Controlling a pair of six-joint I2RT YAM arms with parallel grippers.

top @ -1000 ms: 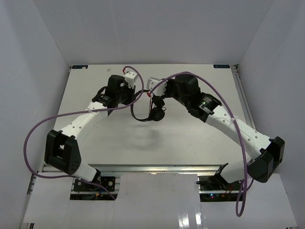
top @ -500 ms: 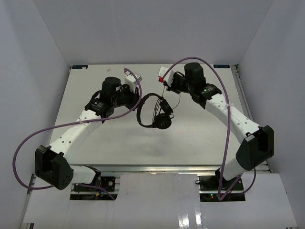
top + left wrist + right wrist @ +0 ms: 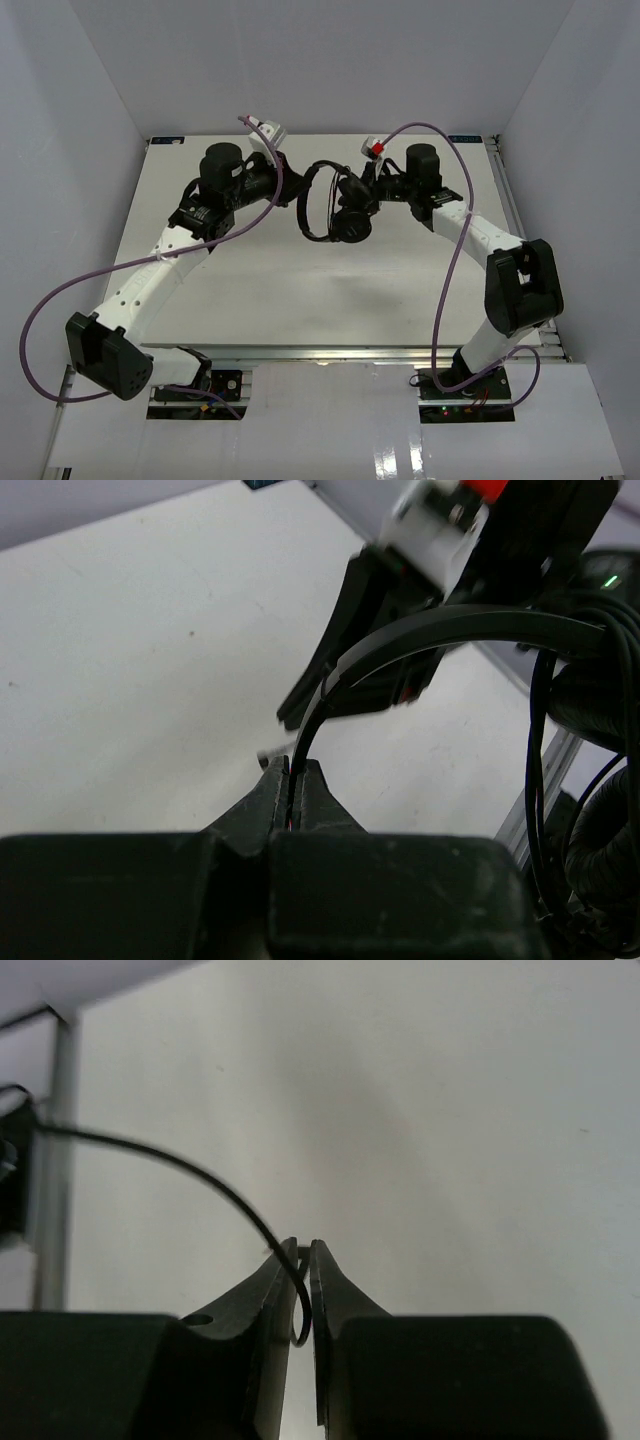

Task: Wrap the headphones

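Note:
The black headphones hang in the air over the back middle of the table, the headband standing on edge with the two earcups together at its right. My left gripper is shut on the thin headband, which curves up out of the jaws in the left wrist view. The earcups and several cable strands show at the right there. My right gripper is just right of the headphones. It is slightly open around the thin black cable, which loops between the fingers.
The white table has raised metal rails at its right and near edges. Thick purple robot cables arc over both arms. White walls enclose the workspace on three sides. The right gripper's body shows close behind the headband in the left wrist view.
The left gripper moved toward the back of the table, carrying the headphones up and back. The right gripper turned and came down, the cable still between its fingers.

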